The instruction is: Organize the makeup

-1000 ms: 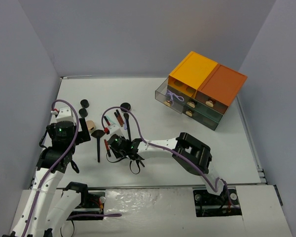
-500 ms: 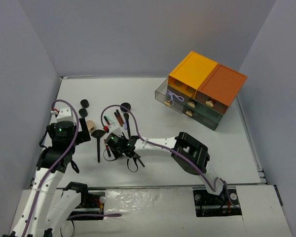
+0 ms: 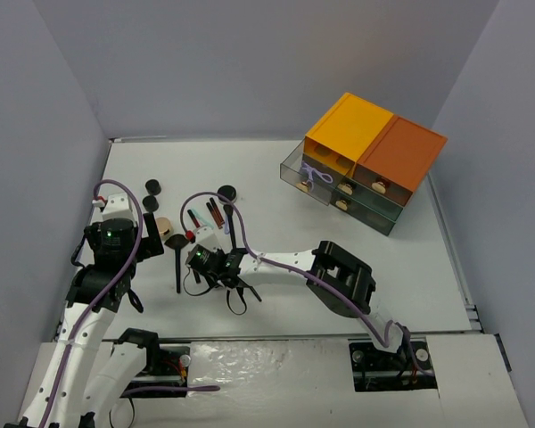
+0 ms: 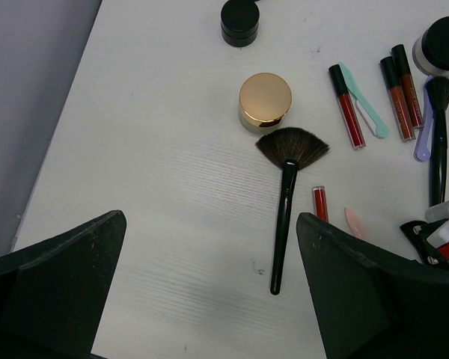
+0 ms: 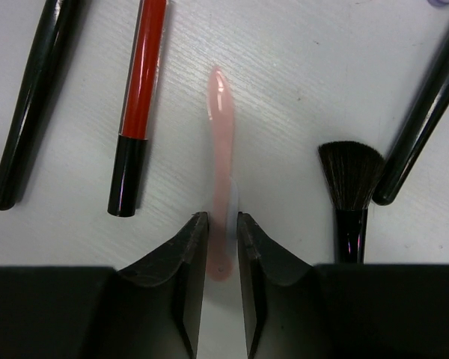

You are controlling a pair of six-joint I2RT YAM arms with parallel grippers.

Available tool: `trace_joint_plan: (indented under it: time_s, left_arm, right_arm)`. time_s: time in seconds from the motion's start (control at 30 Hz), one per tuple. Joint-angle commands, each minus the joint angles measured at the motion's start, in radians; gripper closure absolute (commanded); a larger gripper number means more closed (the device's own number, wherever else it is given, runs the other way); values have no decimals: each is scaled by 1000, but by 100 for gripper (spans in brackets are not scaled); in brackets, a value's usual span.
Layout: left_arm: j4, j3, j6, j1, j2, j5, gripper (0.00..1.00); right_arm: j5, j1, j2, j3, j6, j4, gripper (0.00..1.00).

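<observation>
The makeup lies at the table's left. My right gripper (image 5: 222,224) points down, its jaws closed on the lower end of a thin pink stick (image 5: 221,149) that lies on the table. A red stick with a black cap (image 5: 138,105) and a black brush handle (image 5: 34,105) lie to its left, and a small black brush (image 5: 350,187) to its right. My left gripper (image 4: 209,299) is open and empty above bare table. Ahead of it are the black fan brush (image 4: 284,206), the tan compact (image 4: 265,99) and a black jar (image 4: 239,21).
More red sticks (image 4: 346,115), a teal spatula (image 4: 365,112) and another jar (image 4: 443,43) lie beyond the fan brush. The orange-topped drawer box (image 3: 374,160) stands at the back right, one drawer pulled out. Grey walls close in the left and back.
My right gripper has moved left, from the small brush over to the pink stick. The left arm has not moved.
</observation>
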Motion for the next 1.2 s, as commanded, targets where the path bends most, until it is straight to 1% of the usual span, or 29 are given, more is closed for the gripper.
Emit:
trace_joint_plan:
  time_s: [0.0, 0.1, 0.33, 0.47, 0.6, 0.67, 0.7, 0.77, 0.87, 1.0, 1.17]
  left_arm:
    - [32, 26, -17, 6, 7, -24, 3]
    - [32, 24, -16, 6, 5, -24, 3]
    - [35, 23, -13, 6, 2, -18, 3]
    - [42, 21, -10, 5, 2, -1, 3]
    - [50, 18, -6, 6, 11, 27, 3]
    - [52, 17, -5, 6, 20, 41, 3]
    - [53, 18, -4, 6, 25, 45, 3]
    - [54, 19, -2, 6, 32, 52, 3]
    - [60, 17, 0, 6, 41, 75, 3]
    - [70, 15, 8, 6, 59, 104, 3]
    - [70, 16, 10, 6, 83, 127, 3]
  right_arm:
    - [19, -1, 7, -18, 1, -102, 99]
    - [12, 1, -26, 7, -63, -100, 100]
    - [-29, -17, -273, 120, -296, -98, 100]
    - [-70, -79, -412, 187, -416, -150, 100]
    - [-99, -214, -524, 247, -504, -228, 100]
    - [-102, -325, -579, 267, -566, -265, 100]
    - [-111, -358, -591, 262, -593, -276, 100]
    - [-176, -463, -632, 247, -620, -286, 100]
    - [-287, -669, -653, 221, -655, -294, 100]
    - [-434, -837, -631, 201, -675, -295, 100]
    - [-498, -903, -544, 211, -674, -294, 100]
